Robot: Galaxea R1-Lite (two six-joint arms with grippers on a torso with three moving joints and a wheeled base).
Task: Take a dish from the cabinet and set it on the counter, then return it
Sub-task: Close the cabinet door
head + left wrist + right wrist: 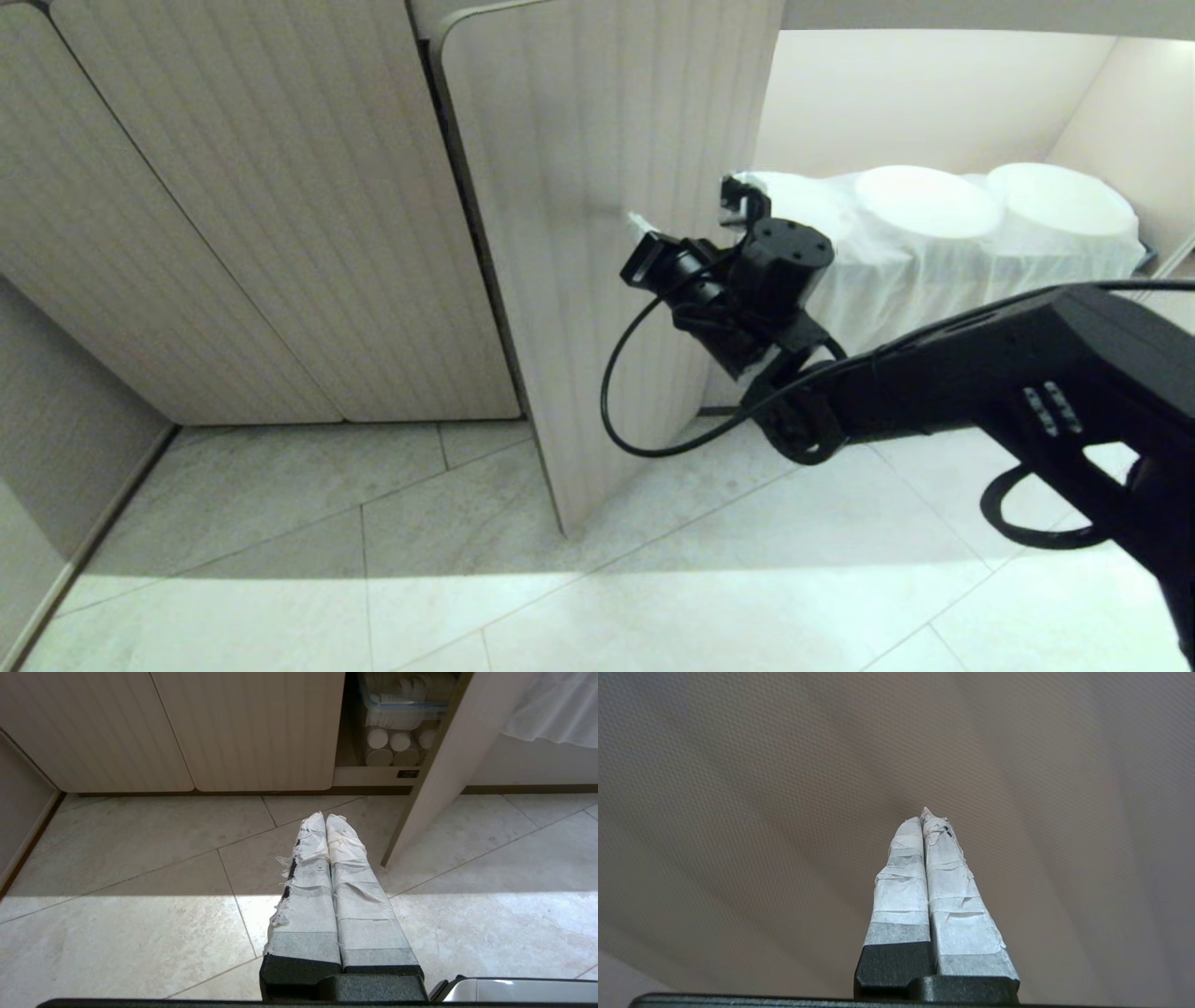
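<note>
The cabinet [280, 233] fills most of the head view: a low beige front of vertically ribbed doors standing on the pale tiled floor [280, 560]. One ribbed door [607, 187] stands swung out toward the robot, its lower corner near the floor tiles. To the right of that door is a bright white-lined niche [934, 103] where white discs [924, 201] lie under a white cloth [934, 271].

The lavender dish is in none of the three views, so its look and place cannot be told from here. The table top is likewise out of view.

The right arm [980, 383] reaches in from the right edge of the head view, and its right pincer [638, 224] sits at the face of the open door; whether the tips touch the panel is hard to tell. In the right wrist view the right pincer [924, 819] has its white-taped fingers [901, 886] pressed together with nothing between them, close to a blurred beige surface.

In the left wrist view the left pincer [325, 821] hangs above the floor, its taped fingers [308, 891] also together and empty. Beyond it the open compartment shows a clear lidded container [402, 707] above several white round tubs [395, 746]. A small dark label [408, 773] sits on the shelf front beneath them; its writing is too small to read.
</note>
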